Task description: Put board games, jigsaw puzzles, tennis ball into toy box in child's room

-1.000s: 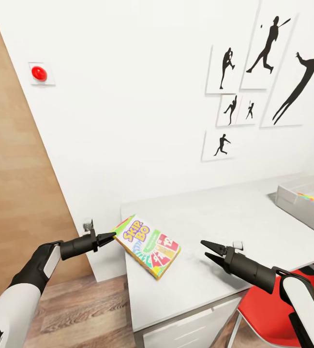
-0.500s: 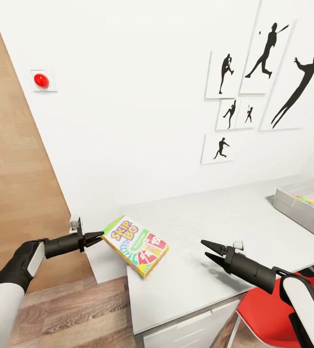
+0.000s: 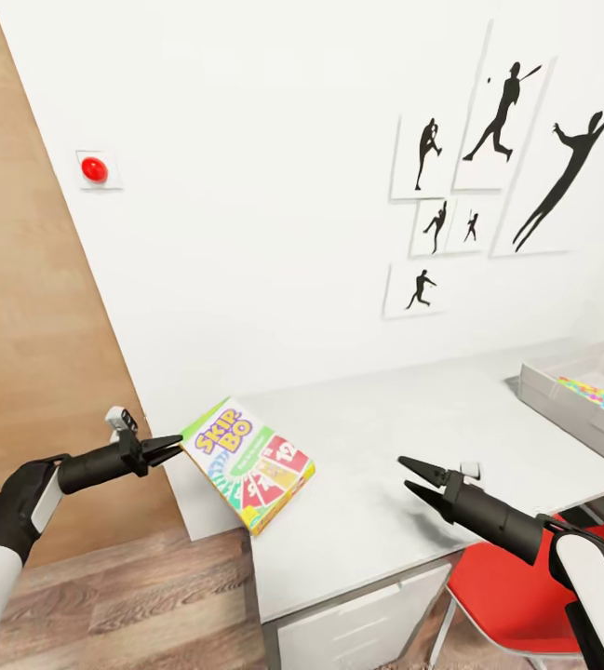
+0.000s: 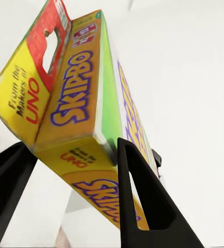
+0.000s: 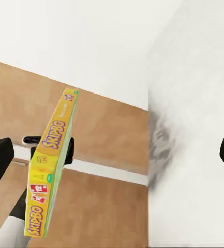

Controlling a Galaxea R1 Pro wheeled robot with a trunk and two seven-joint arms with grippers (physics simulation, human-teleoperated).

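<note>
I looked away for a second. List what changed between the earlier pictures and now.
The left claw, shut on the Skip-Bo box, has carried it leftward toward the table end, overhanging the edge. The view also shifted, so part may be camera motion. The right claw stays open over the table; the toy box holds its puzzle sheet.

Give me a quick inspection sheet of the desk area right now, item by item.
Surface: pale grey table, mostly bare.
Job's things: Skip-Bo box held at the table's left end, partly over the edge; grey toy box at far right with a bright mosaic puzzle inside.
Clutter: nothing seen.
Grippers: left gripper shut on the Skip-Bo box's corner; right gripper open, holding nothing, over the table.
Cables: nothing seen.
Surroundings: red chair, silhouette pictures, red wall button, wood floor.
</note>
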